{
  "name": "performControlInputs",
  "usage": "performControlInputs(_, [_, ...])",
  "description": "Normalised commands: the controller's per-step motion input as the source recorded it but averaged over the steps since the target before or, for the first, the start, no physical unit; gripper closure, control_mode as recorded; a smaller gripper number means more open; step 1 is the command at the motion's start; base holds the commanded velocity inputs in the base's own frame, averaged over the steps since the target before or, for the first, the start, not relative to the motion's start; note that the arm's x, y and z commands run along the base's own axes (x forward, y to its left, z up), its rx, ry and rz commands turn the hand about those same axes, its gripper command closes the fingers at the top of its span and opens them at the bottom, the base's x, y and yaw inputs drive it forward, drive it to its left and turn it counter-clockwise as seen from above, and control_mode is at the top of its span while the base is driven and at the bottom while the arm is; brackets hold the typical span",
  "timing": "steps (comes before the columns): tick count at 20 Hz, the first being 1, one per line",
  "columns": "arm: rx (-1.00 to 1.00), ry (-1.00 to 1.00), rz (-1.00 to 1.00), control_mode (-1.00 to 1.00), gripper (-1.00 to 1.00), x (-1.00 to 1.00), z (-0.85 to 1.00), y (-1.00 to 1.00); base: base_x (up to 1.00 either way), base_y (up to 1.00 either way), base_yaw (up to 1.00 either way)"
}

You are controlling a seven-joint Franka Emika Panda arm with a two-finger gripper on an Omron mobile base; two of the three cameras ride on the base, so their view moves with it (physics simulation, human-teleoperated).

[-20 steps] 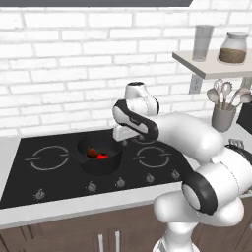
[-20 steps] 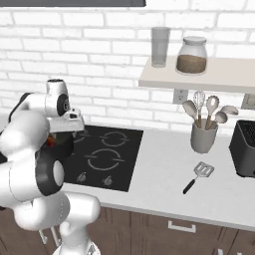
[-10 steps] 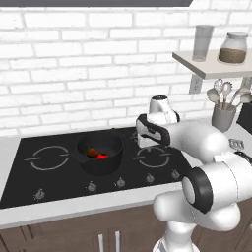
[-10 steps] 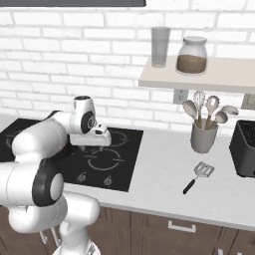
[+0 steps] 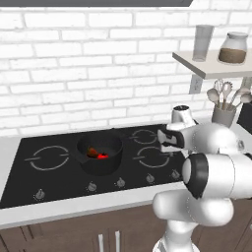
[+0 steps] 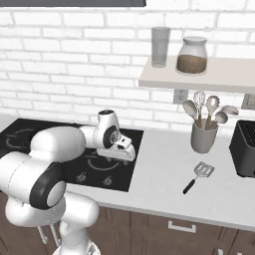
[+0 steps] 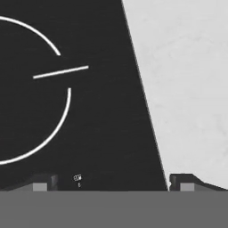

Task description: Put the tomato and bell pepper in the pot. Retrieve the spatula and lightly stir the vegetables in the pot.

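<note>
Inside black pot (image 5: pixel 101 156), red tomato (image 5: pixel 102 156) glows.

Toaster (image 6: pixel 244 149) cut by right edge; bell pepper (image 5: pixel 92 151) seemingly half-hidden behind pot (image 5: pixel 101 156) wall.

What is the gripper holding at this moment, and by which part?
Nothing is held. The gripper is open over the stovetop's right edge, with nothing between its fingertips. The spatula lies on the counter, untouched.

Black pot (image 5: pixel 101 156) on hob holding tomato (image 5: pixel 102 156) and bell pepper (image 5: pixel 92 151), spatula (image 6: pixel 198 176) on counter
</note>
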Motion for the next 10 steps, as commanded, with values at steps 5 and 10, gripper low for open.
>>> performControlInputs(5, [0.0,0.0,-0.32,-1.0,-1.0,-0.1,0.0,-1.0,0.0,0.0,0.0])
performControlInputs(10, [0.04,0.01,-0.17,-1.0,-1.0,0.0,0.0,-0.94,0.0,0.0,0.0])
